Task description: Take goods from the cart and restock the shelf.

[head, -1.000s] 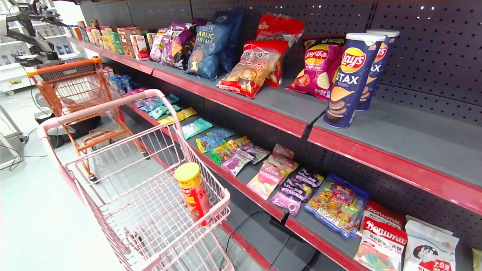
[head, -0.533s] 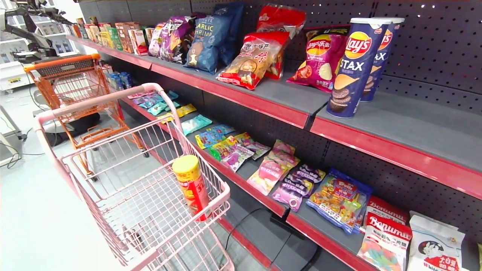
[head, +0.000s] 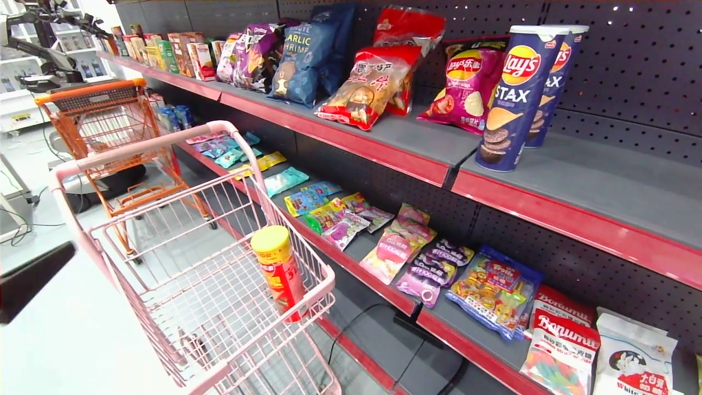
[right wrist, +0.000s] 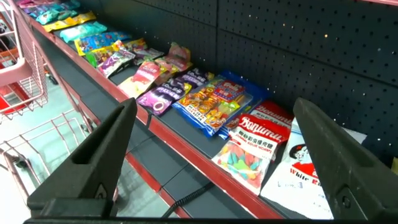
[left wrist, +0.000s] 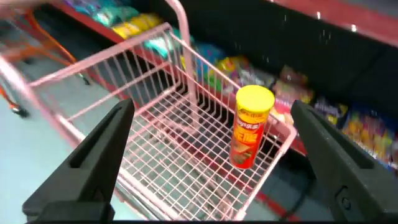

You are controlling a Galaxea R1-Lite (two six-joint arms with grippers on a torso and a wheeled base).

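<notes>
A red tube of chips with a yellow lid [head: 278,269] stands upright in the front right corner of the pink cart [head: 164,144]. My left gripper [left wrist: 211,107] is open to the left of the cart, and the tube [left wrist: 249,127] shows beyond the gap between its fingers, apart from them. A black part of that arm [head: 30,280] pokes in at the head view's left edge. My right gripper [right wrist: 216,106] is open and holds nothing, out in front of the lower shelf's snack bags [right wrist: 214,99]. Two blue chip tubes [head: 515,99] stand on the upper shelf [head: 592,186].
Snack bags and boxes [head: 307,60] line the upper shelf to the left of the blue tubes; bare grey shelf lies to their right. Flat candy bags [head: 417,258] cover the lower shelf. An orange cart [head: 104,126] stands behind the pink one.
The head camera shifted a little a second ago. Since half a second ago a black part of my left arm has come in at the left edge. The tube has not moved.
</notes>
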